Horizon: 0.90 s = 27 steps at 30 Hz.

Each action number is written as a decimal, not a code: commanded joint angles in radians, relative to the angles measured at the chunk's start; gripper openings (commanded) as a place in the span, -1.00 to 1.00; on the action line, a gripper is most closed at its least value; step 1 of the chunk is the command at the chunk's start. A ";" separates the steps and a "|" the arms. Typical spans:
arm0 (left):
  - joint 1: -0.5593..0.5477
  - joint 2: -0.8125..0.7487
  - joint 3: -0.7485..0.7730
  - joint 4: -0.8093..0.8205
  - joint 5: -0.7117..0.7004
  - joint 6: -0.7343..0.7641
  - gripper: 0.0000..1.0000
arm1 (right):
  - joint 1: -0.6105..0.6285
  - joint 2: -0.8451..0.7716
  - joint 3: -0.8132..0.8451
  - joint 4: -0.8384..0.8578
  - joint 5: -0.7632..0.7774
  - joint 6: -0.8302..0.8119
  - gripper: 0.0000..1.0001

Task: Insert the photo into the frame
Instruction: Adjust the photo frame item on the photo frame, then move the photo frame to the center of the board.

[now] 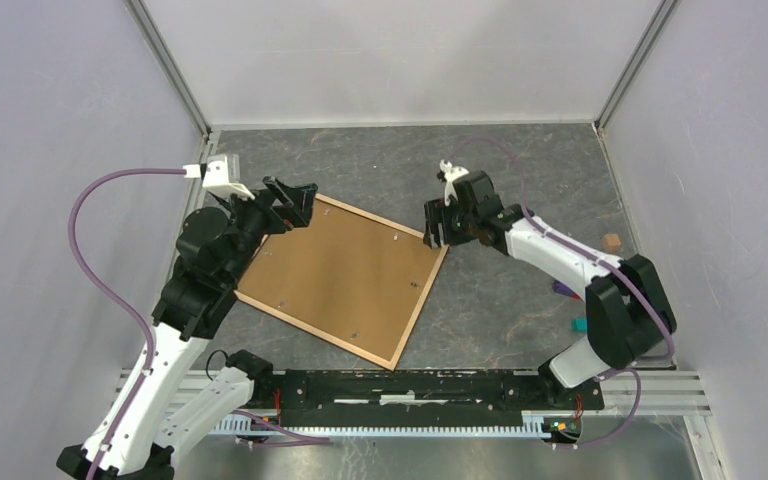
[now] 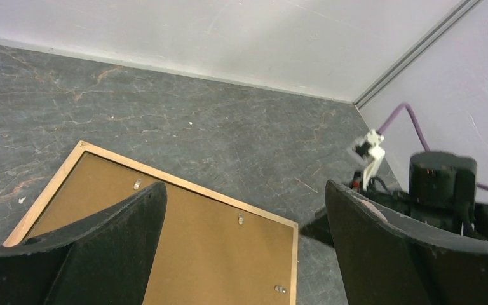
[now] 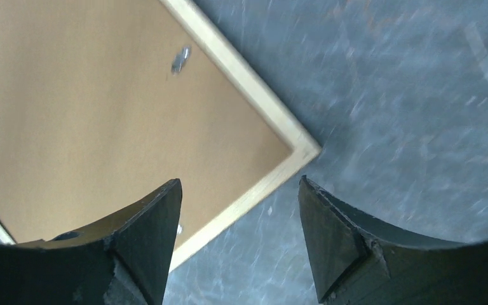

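The frame (image 1: 421, 306) is lying back-up and skewed on the dark surface (image 1: 530, 170), with a brown backing board (image 1: 345, 275) sitting inside its tan rails. The left end effector (image 1: 298, 205) is hovering at the frame's far left corner, fingers spread wide around nothing. The right end effector (image 1: 436, 228) is hanging over the far right corner, jaws apart and empty.

Dark grey marbled tabletop (image 1: 520, 180). Flat on it, skewed: thin-railed tan wood rectangular frame (image 3: 240, 73), back up, brown backing board (image 1: 340, 270) inside. Near right edge: small orange block (image 1: 612, 241), purple piece (image 1: 563, 290), teal block (image 1: 580, 324).
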 commanded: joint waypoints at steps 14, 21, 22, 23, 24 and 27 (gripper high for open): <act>-0.001 0.076 0.003 0.033 0.031 -0.010 1.00 | 0.215 -0.254 -0.582 0.393 0.031 0.302 -0.08; -0.001 0.125 0.014 0.020 0.032 -0.001 1.00 | 0.225 -0.258 -0.611 0.467 -0.023 0.339 0.01; -0.001 0.134 0.015 0.018 0.033 -0.001 1.00 | 0.231 -0.247 -0.605 0.459 -0.002 0.350 0.01; -0.001 0.148 0.020 0.011 0.030 0.000 1.00 | 0.233 -0.237 -0.605 0.465 0.003 0.355 0.01; -0.001 0.162 0.026 0.005 0.028 0.002 1.00 | 0.233 -0.226 -0.612 0.481 -0.005 0.361 0.01; 0.002 0.215 0.050 -0.020 0.014 0.008 1.00 | 0.238 -0.201 -0.619 0.493 0.013 0.386 -0.04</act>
